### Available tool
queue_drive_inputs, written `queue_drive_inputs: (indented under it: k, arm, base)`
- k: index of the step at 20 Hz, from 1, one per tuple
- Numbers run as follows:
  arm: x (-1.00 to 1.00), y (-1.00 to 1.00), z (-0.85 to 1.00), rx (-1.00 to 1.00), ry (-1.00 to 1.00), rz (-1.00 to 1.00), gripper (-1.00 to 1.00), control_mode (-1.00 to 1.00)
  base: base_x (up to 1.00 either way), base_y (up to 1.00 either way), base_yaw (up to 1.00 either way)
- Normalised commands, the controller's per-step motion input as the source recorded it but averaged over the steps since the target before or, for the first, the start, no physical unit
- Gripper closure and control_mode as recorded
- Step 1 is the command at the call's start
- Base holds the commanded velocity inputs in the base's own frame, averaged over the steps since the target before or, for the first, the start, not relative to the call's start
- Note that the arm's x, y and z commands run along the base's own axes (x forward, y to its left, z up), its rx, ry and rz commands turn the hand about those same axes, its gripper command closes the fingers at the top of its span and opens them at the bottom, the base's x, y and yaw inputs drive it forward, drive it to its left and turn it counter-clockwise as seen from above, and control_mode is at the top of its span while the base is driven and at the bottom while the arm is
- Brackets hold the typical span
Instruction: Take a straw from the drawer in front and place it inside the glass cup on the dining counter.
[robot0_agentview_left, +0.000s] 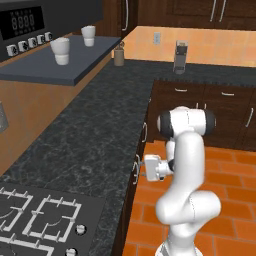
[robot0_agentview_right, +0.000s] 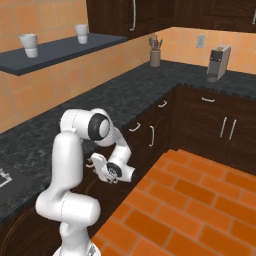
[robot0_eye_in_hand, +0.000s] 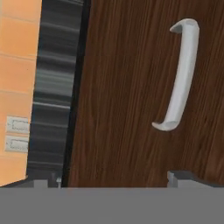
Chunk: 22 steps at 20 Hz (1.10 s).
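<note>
Gripper (robot0_eye_in_hand: 113, 179) spread wide, holding nothing, close against dark-brown drawer (robot0_eye_in_hand: 131, 96) front below black granite worktop (robot0_agentview_left: 95, 130); silver bar handle (robot0_eye_in_hand: 180, 74) just beyond fingertips, untouched.

Drawer (robot0_eye_in_hand: 131, 96) front cut off by hand view edges; interior hidden. Gripper (robot0_agentview_left: 141, 168) fingertips visible against cabinet front.

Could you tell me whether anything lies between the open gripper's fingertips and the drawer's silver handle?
No. In the hand view, only bare dark-brown drawer front separates the gripper from the silver handle; nothing else intervenes.
</note>
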Motion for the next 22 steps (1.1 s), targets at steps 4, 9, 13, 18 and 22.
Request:
queue_drive_inputs:
  k: [4,9,13,18,22]
  arm:
    - [0.52,0.2,-0.24,0.0,0.0,0.0,-1.0,-1.0]
    - [0.44,0.07,-0.4,0.0,0.0,0.0,-1.0,-1.0]
    - [0.33,0.0,-0.51,0.0,0.0,0.0,-1.0,-1.0]
    - [0.3,0.01,-0.45,0.0,0.0,0.0,-1.0,-1.0]
    - [0.05,0.37,-0.03,0.0,-0.01,0.0,-1.0,-1.0]
  base:
    - [0.0,0.0,0.0]
    - [0.0,0.0,0.0]
    - [0.0,0.0,0.0]
    - [0.0,0.0,0.0]
    - [0.0,0.0,0.0]
